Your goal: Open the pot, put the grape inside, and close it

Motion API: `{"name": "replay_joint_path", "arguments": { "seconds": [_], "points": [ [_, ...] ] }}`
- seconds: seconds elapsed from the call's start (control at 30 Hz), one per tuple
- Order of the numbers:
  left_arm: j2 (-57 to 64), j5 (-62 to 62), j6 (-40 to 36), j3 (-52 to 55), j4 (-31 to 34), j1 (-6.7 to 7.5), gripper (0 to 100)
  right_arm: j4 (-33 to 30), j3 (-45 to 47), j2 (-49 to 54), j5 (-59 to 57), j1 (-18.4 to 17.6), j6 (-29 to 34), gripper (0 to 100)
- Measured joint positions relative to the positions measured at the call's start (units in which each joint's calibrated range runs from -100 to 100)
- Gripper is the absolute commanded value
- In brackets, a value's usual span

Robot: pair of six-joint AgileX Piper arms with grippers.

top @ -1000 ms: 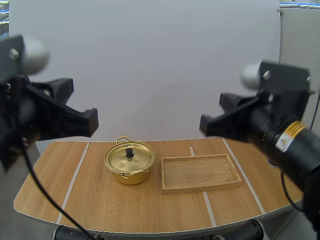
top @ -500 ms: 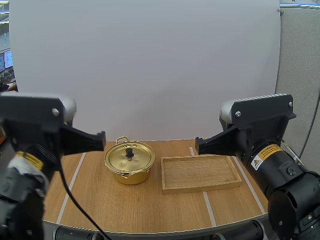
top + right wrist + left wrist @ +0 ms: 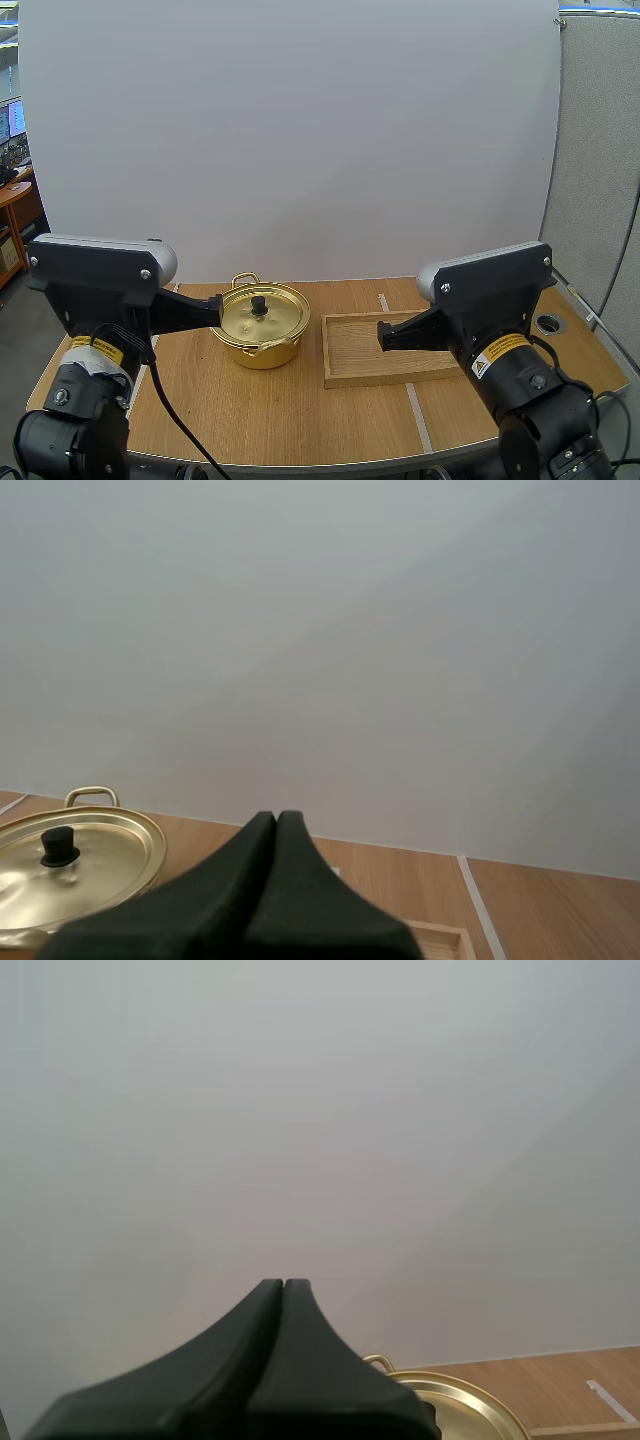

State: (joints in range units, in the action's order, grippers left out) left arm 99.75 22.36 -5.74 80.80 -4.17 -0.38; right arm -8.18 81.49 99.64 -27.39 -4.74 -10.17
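- Left end effector (image 3: 214, 311): fingers pressed together into one dark wedge, gripping nothing. In the high view its tip sits at the 9 o'clock side of the pot (image 3: 262, 350).
- Right end effector (image 3: 384, 337): also closed and empty. In the high view its tip lies over the 9 o'clock half of the wooden tray (image 3: 345, 352).
- The pot stands on the desk (image 3: 200, 400) at the tray's 9 o'clock, just beside it, with its lid (image 3: 243, 318) on and black knob (image 3: 259, 303) upright.

A plain white panel (image 3: 290, 140) stands behind the wooden table (image 3: 250, 410) with pale stripes, a grey partition (image 3: 600, 150) at three o'clock and a wooden desk (image 3: 18, 200) at nine o'clock.
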Motion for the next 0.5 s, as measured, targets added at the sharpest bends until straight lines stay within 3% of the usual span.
{"name": "replay_joint_path", "arguments": {
  "seconds": [0.2, 0.27, 0.5],
  "points": [
    [0.00, -0.41, 0.00, 1.47, 0.00, 0.00, 0, 0.00, 5.94, 0.00, 6.61, 0.00, 0.00, 0],
    [0.00, -1.64, 0.00, 3.53, 0.00, 0.00, 0, 0.00, 10.80, 0.00, 15.03, 0.00, 0.00, 0],
    [0.00, -6.32, -0.10, 14.68, 0.00, 0.00, 0, 0.22, 18.01, 0.10, 16.29, 1.78, 0.00, 0]
  ]
}}
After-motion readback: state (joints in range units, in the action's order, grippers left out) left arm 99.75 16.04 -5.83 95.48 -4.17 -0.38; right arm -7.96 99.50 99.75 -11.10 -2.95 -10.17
